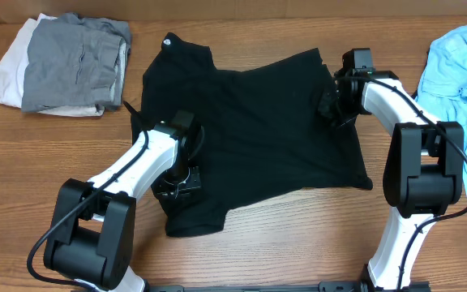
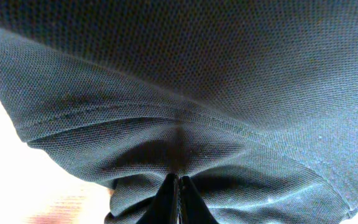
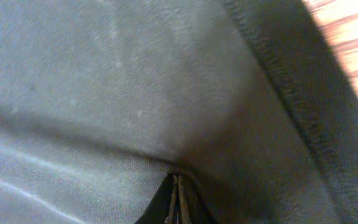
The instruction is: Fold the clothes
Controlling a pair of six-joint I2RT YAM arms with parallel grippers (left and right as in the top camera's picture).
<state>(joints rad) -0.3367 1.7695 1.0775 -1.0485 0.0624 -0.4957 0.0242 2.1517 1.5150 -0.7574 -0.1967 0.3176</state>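
A black short-sleeved shirt point(image 1: 258, 122) lies spread on the wooden table, its small white logo point(image 1: 169, 43) at the back left. My left gripper point(image 1: 177, 180) is shut on the shirt's front-left part; in the left wrist view the jaws point(image 2: 178, 186) pinch bunched black fabric point(image 2: 185, 93). My right gripper point(image 1: 331, 105) is shut on the shirt's right edge; in the right wrist view its jaws point(image 3: 176, 193) clamp the fabric point(image 3: 135, 93) near a hem.
A folded grey garment point(image 1: 75, 61) lies on a white one point(image 1: 6, 69) at the back left. A light blue garment point(image 1: 460, 89) lies at the right edge. Bare wooden table point(image 1: 282, 235) shows in front.
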